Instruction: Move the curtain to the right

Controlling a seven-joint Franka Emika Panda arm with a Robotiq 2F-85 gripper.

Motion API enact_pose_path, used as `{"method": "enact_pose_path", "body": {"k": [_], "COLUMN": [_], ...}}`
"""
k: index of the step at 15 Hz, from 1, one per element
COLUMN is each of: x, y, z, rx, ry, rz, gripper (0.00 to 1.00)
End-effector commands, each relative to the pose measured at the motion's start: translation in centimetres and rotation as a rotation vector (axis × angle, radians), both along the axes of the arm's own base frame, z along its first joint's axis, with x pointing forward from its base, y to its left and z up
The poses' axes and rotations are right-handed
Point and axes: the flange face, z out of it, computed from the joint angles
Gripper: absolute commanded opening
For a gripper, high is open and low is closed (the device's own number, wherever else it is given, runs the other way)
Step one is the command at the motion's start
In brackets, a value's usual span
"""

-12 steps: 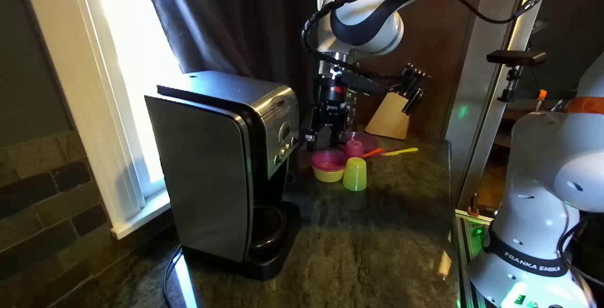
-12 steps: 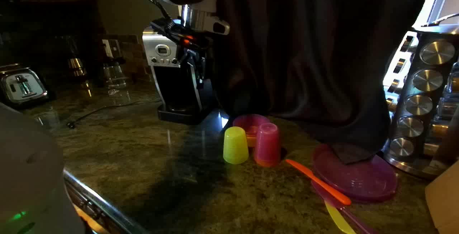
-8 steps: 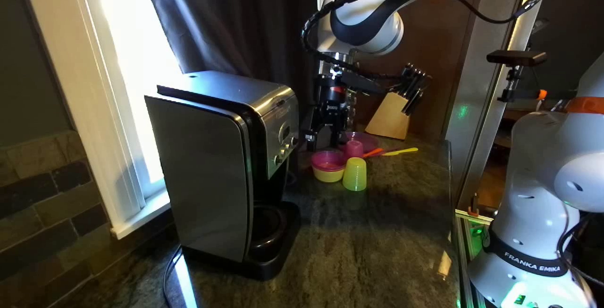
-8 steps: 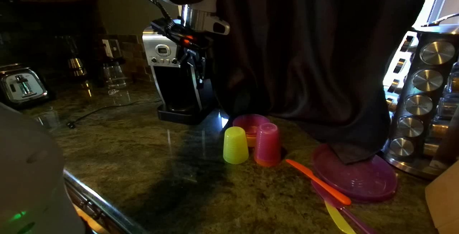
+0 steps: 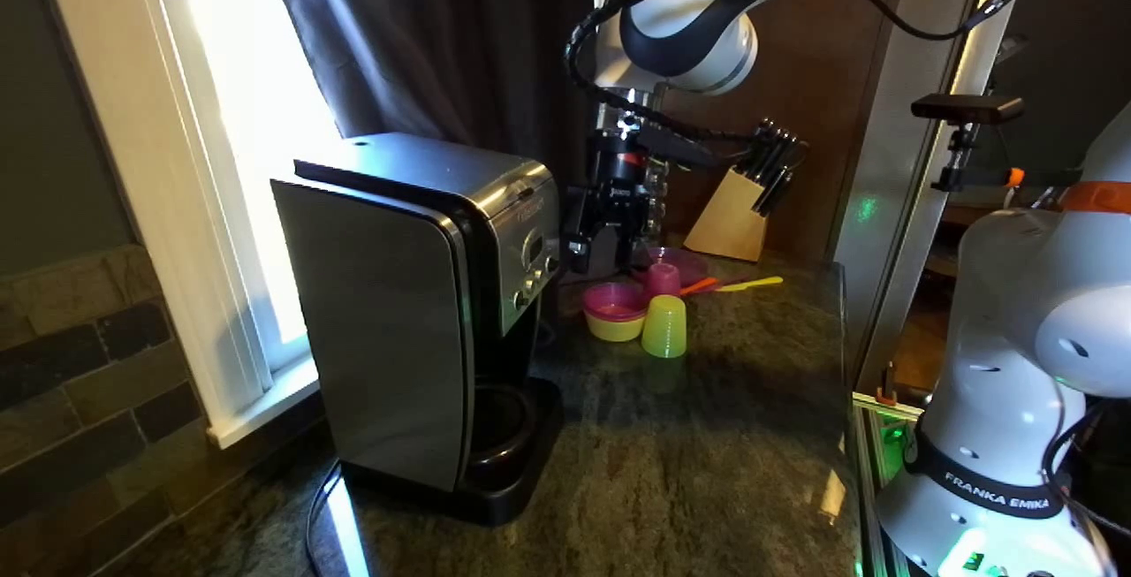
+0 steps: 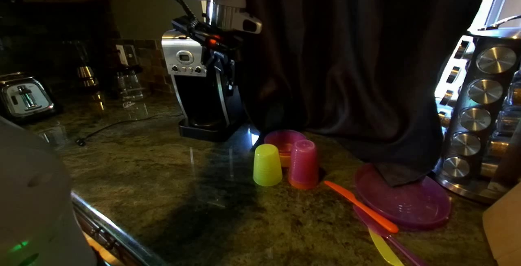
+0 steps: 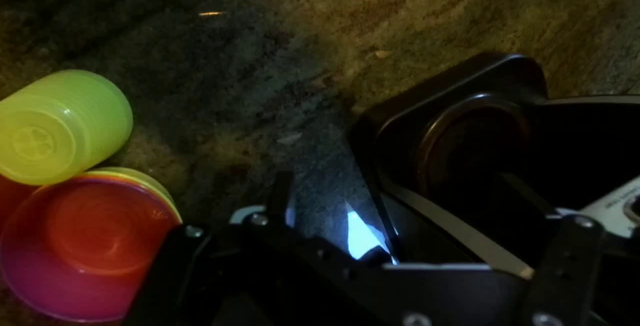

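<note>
Curtain (image 6: 346,62), 1: hung beside the gripper (image 5: 601,261), contact not discernible; 1 lower corner is seen over the purple plate (image 6: 411,207). Gripper: jaws parted, nothing held. Advised: near edge pinched firmly, drawn slowly, plate left undisturbed.

Near the one coffee maker (image 5: 380,330) are one gripper (image 5: 602,265), one curtain (image 6: 346,54) and one stack of bowls (image 7: 95,241), their number unclear. A little farther from it stand two upturned cups (image 6: 268,166) (image 6: 303,166), single or nested I cannot tell. Well apart from it come one toaster (image 6: 29,97), one plate (image 6: 411,209), three pieces of cutlery (image 6: 362,208), one knife block (image 5: 726,216) and one spice rack (image 6: 480,106) with five round lids (image 6: 475,119) in its facing column.
</note>
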Motion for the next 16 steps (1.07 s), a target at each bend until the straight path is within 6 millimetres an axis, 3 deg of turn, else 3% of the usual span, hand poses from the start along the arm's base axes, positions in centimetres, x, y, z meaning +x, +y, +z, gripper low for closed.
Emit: {"method": "enact_pose_path", "body": {"k": [1, 5, 8, 14, 16], "x": [-1.0, -1.6, -1.2, 1.8, 2.7], "y": [1.2, 2.9, 5.4, 12.0, 12.4], "z": [5.2, 10.7, 13.9, 17.9, 17.7], "rx": [-0.067, -0.17, -0.215, -0.365, -0.382], "ry": [-0.08, -0.168, -0.267, -0.545, -0.518], "rz": [-0.011, -0.008, 0.075, 0.273, 0.239], "gripper": [1.0, 1.0, 1.0, 1.0, 1.0]}}
